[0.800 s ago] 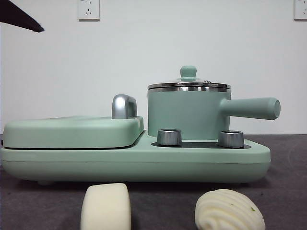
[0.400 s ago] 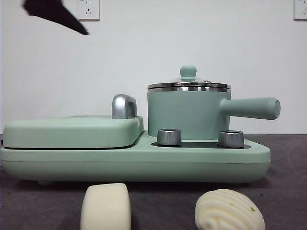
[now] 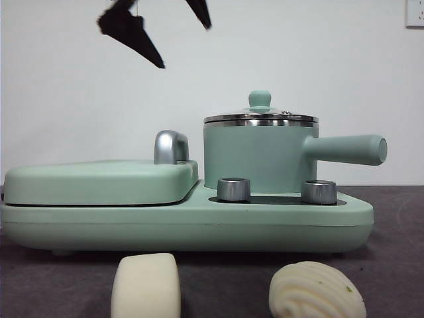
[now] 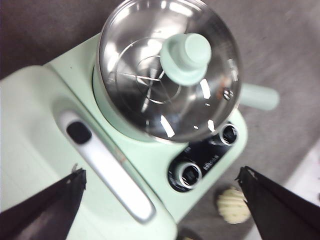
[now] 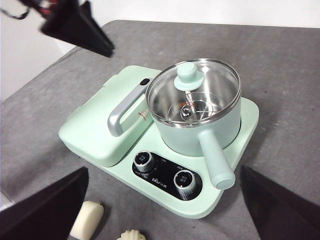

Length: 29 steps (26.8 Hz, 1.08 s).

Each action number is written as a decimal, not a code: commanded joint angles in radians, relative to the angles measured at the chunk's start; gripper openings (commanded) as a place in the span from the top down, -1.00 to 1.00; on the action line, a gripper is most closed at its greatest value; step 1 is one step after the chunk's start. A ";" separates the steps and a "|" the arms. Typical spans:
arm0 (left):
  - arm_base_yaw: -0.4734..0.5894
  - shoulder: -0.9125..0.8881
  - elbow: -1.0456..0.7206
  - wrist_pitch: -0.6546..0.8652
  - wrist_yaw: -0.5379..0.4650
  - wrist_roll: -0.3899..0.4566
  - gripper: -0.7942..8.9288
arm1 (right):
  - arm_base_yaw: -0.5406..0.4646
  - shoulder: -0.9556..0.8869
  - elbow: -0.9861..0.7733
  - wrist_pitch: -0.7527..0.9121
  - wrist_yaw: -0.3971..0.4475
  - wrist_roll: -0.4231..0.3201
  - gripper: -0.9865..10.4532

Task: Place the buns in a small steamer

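The small steamer (image 3: 255,156), a mint-green pot with a long side handle, stands on the right of the appliance with its glass lid and green knob (image 3: 260,99) on. It also shows in the left wrist view (image 4: 165,65) and the right wrist view (image 5: 192,107). The smooth block bun (image 3: 146,286) and the shell-shaped bun (image 3: 317,291) lie on the table in front of the appliance. My left gripper (image 3: 185,46) hangs open and empty high above, up and left of the pot. My right gripper (image 5: 162,172) is open and empty, away from the things.
The flat mint-green griddle lid (image 3: 99,182) with its steel handle (image 3: 171,147) lies left of the pot on the shared base (image 3: 199,225). Two steel knobs (image 3: 234,189) sit on the base's front. A white wall stands behind.
The left gripper has moved from the top left corner to the right, toward the space above the pot. The buns and the steamer have not moved.
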 commanded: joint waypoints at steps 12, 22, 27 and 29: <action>-0.169 0.310 0.363 0.052 -0.169 0.035 -0.18 | 0.000 0.003 0.013 0.017 0.006 0.005 -0.02; -0.194 0.374 0.363 0.089 -0.229 0.076 0.14 | 0.000 0.003 0.013 0.015 0.006 0.005 -0.01; -0.200 0.380 0.363 0.088 -0.228 0.082 0.27 | 0.000 0.003 0.013 0.011 0.006 0.005 -0.01; -0.202 0.384 0.363 0.087 -0.228 0.085 0.27 | 0.000 0.003 0.013 0.011 0.006 0.005 -0.02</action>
